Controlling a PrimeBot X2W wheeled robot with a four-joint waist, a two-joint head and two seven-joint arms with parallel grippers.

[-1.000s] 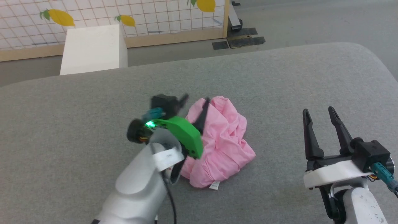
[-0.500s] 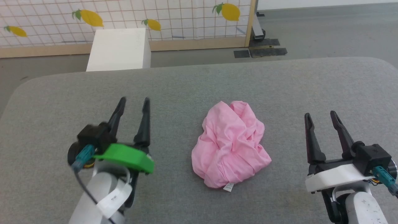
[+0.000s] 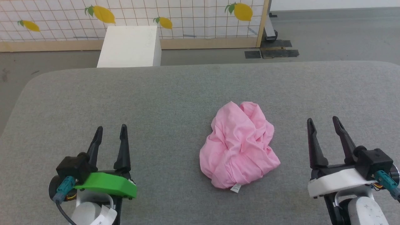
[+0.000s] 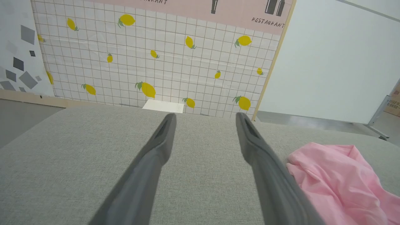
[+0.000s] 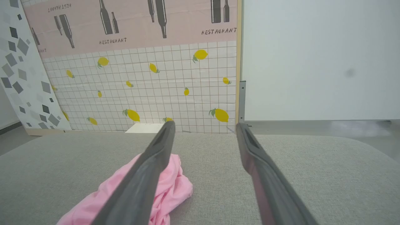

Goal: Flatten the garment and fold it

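**Item:** garment (image 3: pixel 239 147), light pink trousers of thin cloth.

**Condition:** crumpled into one rounded heap, so legs and waistband cannot be told apart. A small white label (image 3: pixel 236 188) sticks out at the edge nearest the robot.

**Location:** on the grey surface (image 3: pixel 175 93), between the two sets of jaws, nearer the right set and touching neither.

**Left gripper** (image 3: pixel 112 127): jaws wide, empty.

**Right gripper** (image 3: pixel 322 119): jaws wide, empty.

**Handling, as judged:** light and limp, with no stiffness. It will likely drape and bunch, and may drag along the surface when tugged. Not fragile.

**Hold:** pinch a loose outer fold on the side of the heap facing each set of jaws, a single layer if possible. Then draw the two folds apart to open the heap.
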